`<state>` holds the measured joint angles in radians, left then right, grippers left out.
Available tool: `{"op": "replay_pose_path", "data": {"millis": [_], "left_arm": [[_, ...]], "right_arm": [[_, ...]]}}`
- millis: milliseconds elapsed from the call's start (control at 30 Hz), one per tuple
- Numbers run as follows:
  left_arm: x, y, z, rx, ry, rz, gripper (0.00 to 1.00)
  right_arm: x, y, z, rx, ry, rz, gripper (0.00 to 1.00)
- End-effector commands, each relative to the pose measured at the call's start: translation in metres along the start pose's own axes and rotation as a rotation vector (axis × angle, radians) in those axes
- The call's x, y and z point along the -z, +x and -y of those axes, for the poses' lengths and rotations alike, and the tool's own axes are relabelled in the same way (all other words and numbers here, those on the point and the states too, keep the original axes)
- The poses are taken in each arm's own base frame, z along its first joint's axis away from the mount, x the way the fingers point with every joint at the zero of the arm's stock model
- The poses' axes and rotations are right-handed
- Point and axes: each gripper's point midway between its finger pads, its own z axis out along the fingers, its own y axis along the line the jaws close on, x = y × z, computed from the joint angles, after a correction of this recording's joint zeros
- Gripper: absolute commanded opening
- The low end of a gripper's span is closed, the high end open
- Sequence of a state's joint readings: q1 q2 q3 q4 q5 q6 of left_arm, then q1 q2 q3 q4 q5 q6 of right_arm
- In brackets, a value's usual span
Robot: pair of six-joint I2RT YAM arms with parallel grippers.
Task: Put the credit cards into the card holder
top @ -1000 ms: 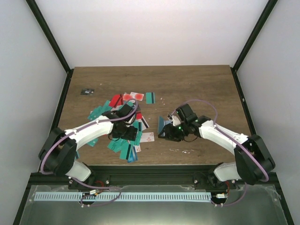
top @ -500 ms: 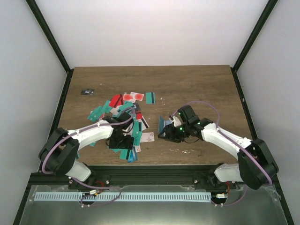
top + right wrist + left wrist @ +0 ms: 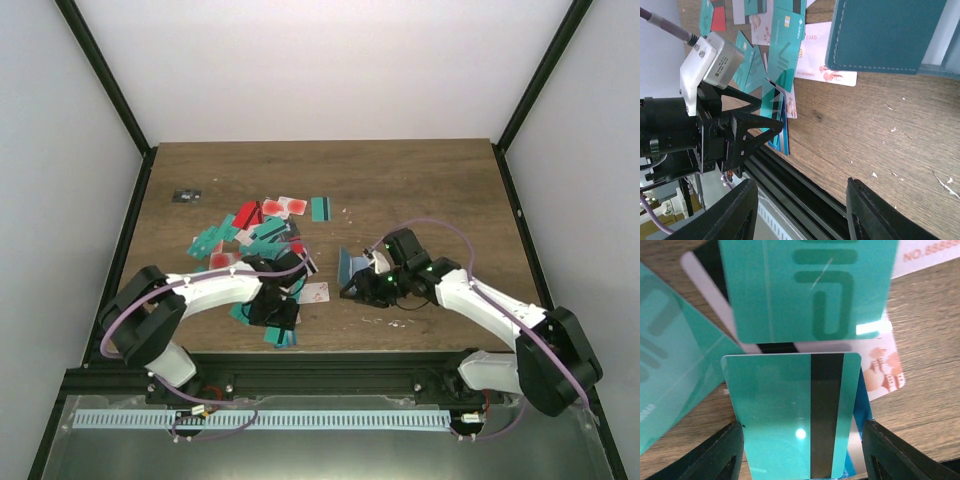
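Left gripper [image 3: 272, 308]: shifted to near edge of the card pile [image 3: 262, 232], jaws apart astride a striped teal card [image 3: 795, 415], likely your next pick. Right gripper [image 3: 364, 290]: apart, beside card holder [image 3: 885, 35].

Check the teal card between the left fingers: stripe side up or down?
Stripe side up. In the left wrist view the card shows its black stripe to the camera, between the fingers.

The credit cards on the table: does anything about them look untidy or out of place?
The credit cards lie in a loose heap on the left half of the table, overlapping at all angles, some stripe side up. A small dark object sits alone near the far left corner.
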<state>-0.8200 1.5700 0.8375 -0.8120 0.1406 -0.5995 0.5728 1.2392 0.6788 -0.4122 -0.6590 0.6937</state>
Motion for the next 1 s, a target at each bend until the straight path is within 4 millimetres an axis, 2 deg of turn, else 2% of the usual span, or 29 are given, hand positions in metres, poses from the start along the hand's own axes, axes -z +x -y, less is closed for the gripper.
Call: {"op": "replay_pose_path", "data": {"millis": [0,100,233,367,533,733,967], "left_arm": [[-0.021,0.007,0.009,0.015,-0.039,-0.039,0.66],[-0.024,0.009,0.021,0.036,-0.051,-0.049,0.64],[-0.03,0.021,0.052,0.029,-0.017,-0.067,0.63],[-0.039,0.032,0.076,0.036,-0.014,-0.088,0.6],[-0.043,0.032,0.105,0.074,0.004,-0.07,0.56],[-0.037,0.023,0.113,0.128,-0.013,-0.039,0.55],[-0.03,0.014,0.102,0.1,-0.078,0.007,0.52]], "right_arm": [[0.001,0.009,-0.001,0.032,-0.017,-0.022,0.51],[0.0,0.016,0.0,0.049,-0.023,-0.059,0.51],[0.006,0.022,0.001,0.082,-0.011,-0.057,0.51],[0.009,0.035,0.01,0.05,-0.003,-0.063,0.51],[0.017,0.049,0.018,0.01,0.013,-0.054,0.51],[0.023,0.074,0.015,-0.012,-0.073,-0.078,0.53],[0.025,0.106,0.019,-0.098,-0.168,-0.125,0.53]]}}
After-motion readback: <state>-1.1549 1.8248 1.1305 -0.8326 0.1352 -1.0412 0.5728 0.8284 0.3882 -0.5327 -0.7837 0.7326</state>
